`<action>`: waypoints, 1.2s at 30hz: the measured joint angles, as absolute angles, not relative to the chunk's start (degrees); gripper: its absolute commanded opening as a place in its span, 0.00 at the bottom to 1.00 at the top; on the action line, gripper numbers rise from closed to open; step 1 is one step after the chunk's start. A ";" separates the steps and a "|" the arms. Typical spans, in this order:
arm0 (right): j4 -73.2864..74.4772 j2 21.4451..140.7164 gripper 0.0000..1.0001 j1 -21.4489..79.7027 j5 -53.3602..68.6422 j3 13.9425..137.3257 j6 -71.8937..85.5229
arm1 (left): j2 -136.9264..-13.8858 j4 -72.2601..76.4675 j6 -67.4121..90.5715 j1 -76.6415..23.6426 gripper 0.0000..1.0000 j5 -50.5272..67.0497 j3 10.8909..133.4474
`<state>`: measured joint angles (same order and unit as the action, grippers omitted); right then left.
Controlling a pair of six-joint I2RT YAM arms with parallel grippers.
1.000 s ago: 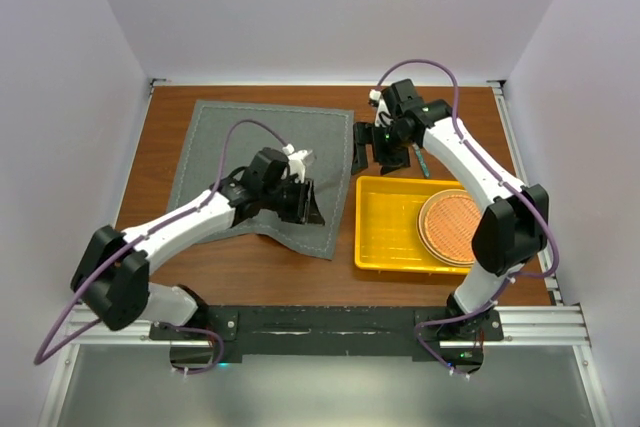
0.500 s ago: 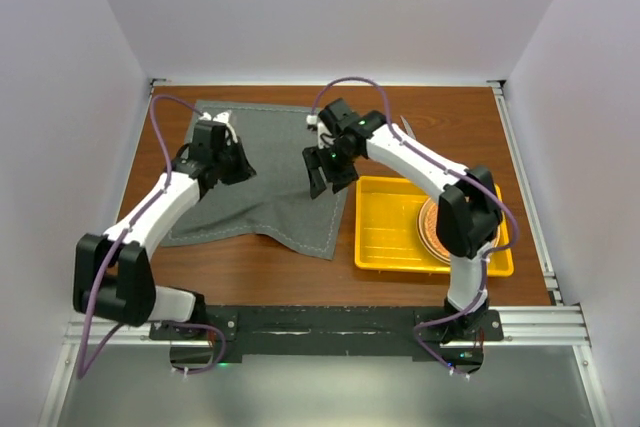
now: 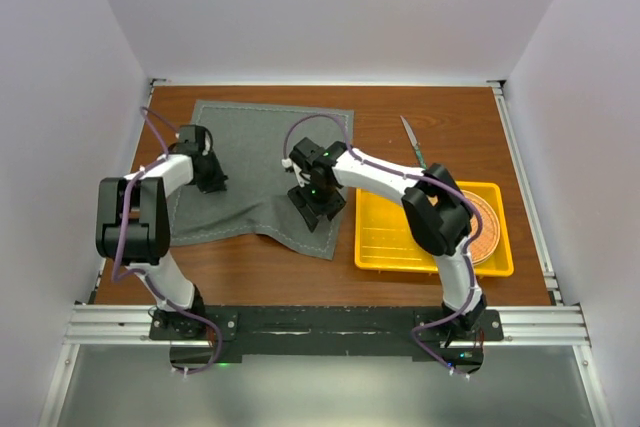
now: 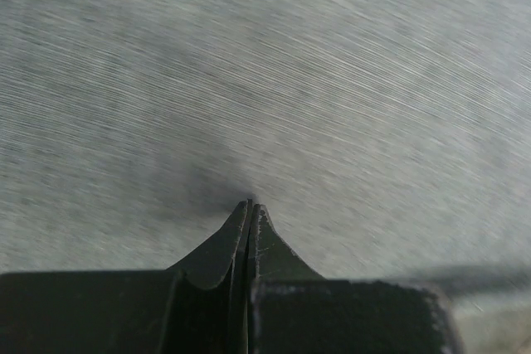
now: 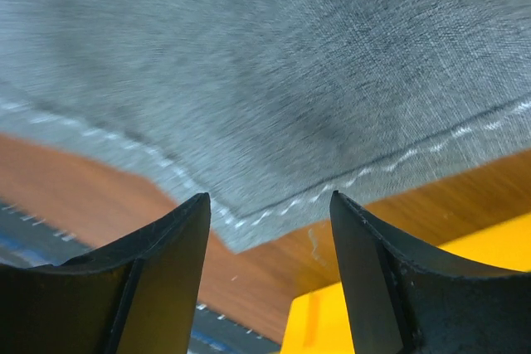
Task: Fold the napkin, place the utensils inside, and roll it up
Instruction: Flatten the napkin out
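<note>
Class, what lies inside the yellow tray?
A woven mat lies at the right end of the tray. The right arm covers the mat's left part and some tray floor, so anything beneath is hidden.

The left wrist view gives us the napkin (image 4: 332, 80) only as streaked blur; whether the left gripper (image 4: 250, 205) has cloth between its tips we cannot tell. From above, the right arm (image 3: 440, 222) hides part of the woven mat (image 3: 484, 227) at 3 o'clock, and the utensil (image 3: 411, 139) at 2 o'clock is too small to name.
</note>
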<state>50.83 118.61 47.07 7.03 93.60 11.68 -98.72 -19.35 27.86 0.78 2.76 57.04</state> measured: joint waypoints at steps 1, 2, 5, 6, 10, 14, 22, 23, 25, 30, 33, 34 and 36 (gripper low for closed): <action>50.65 119.39 0.62 47.40 6.61 93.21 11.46 | -99.29 -19.27 28.03 1.54 0.00 3.14 57.08; 50.54 120.11 0.62 47.75 6.20 92.97 11.33 | -99.39 -18.94 27.81 2.39 0.00 3.25 57.23; 50.26 121.49 0.61 48.80 4.97 92.64 10.96 | -99.77 -18.31 27.75 4.43 0.00 3.07 57.41; 50.24 121.43 0.60 49.01 4.75 92.62 10.87 | -99.85 -18.11 27.75 4.84 0.00 3.18 57.43; 49.15 120.97 0.60 49.50 3.84 91.61 10.85 | -100.18 -17.28 27.44 6.22 0.00 3.25 57.52; 45.78 118.56 0.60 49.50 3.73 87.70 10.94 | -100.31 -16.86 27.20 7.62 0.00 3.25 57.54; 42.63 114.98 0.60 49.60 2.61 82.32 11.14 | -100.03 -16.97 26.26 9.26 0.00 3.11 57.39; 42.63 114.98 0.60 49.63 2.46 82.30 11.11 | -99.81 -17.19 26.11 9.26 0.00 2.96 57.23; 42.78 114.96 0.61 49.76 2.20 82.39 11.09 | -99.18 -17.72 25.85 9.28 0.00 2.57 56.82; 45.91 115.13 0.66 49.76 1.91 84.16 10.90 | -95.64 -20.40 24.93 9.54 0.11 1.61 56.42; 48.62 116.05 0.70 49.45 2.07 88.88 10.90 | -92.82 -20.84 24.40 9.63 0.16 1.56 56.42; 48.93 116.60 0.70 49.32 2.24 90.63 11.05 | -92.09 -20.91 24.38 9.65 0.17 1.58 56.45; 49.12 118.21 0.70 48.69 2.52 95.24 11.57 | -90.83 -21.21 24.40 9.65 0.17 1.74 56.38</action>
